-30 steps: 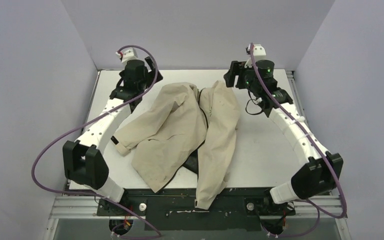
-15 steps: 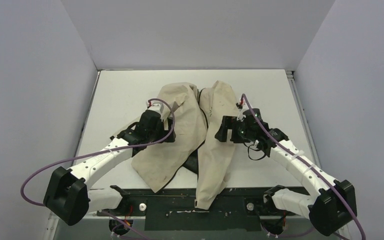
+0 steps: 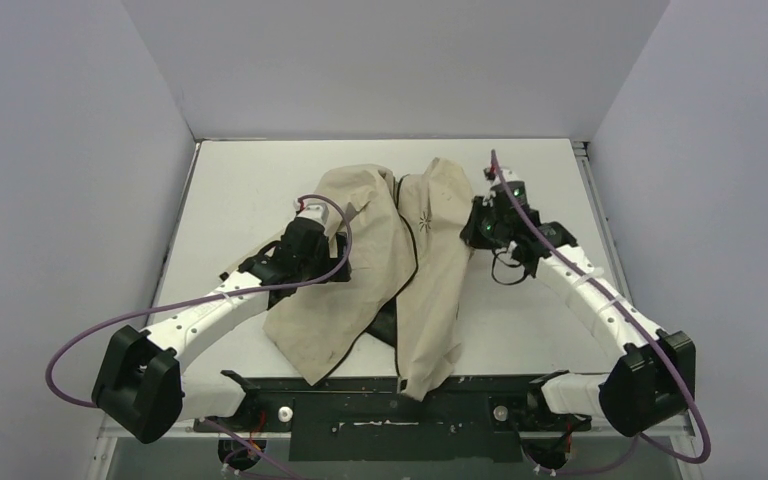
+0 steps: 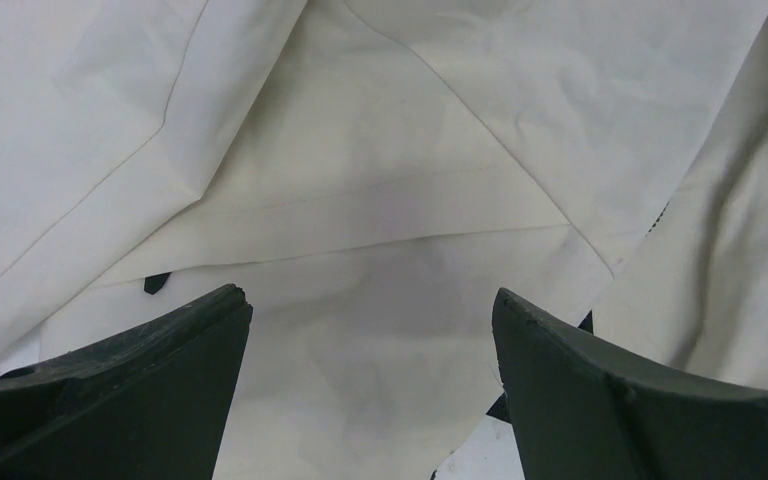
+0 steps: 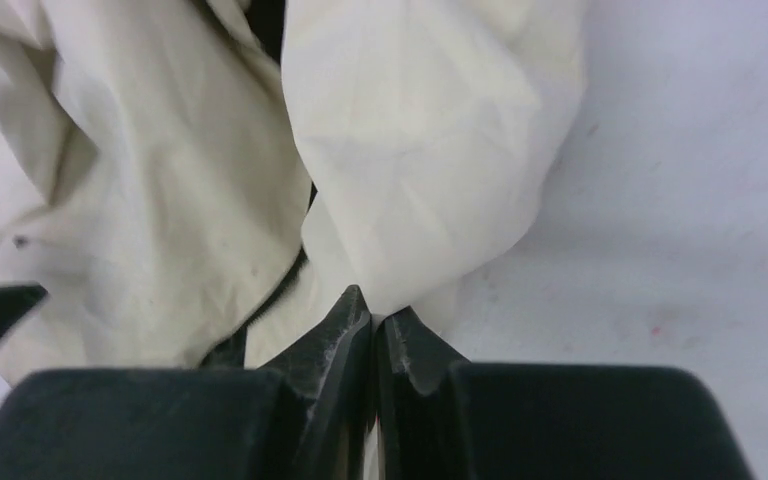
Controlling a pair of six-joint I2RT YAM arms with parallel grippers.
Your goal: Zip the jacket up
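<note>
Right fingers (image 5: pixel 345 345) are pressed tip to tip, pinching a fold at the edge of the jacket (image 3: pixel 375 240). In the overhead view they sit at the garment's right-hand border, just right of centre frame. Left fingers (image 4: pixel 160 370) stand wide apart with nothing between them, poised over creased beige cloth; overhead, they are above the jacket's left-hand panel, left of centre. The jacket lies in the middle of the white tabletop (image 3: pixel 250 190), collar toward the top of the frame, one hem corner hanging past the tabletop's edge at the bottom. Its front is unzipped — the dark zipper (image 3: pixel 416 255) curves down between the two panels, and dark lining (image 3: pixel 385 325) shows in a gap lower down. A small black starburst logo (image 3: pixel 423 218) marks the right-hand panel.
</note>
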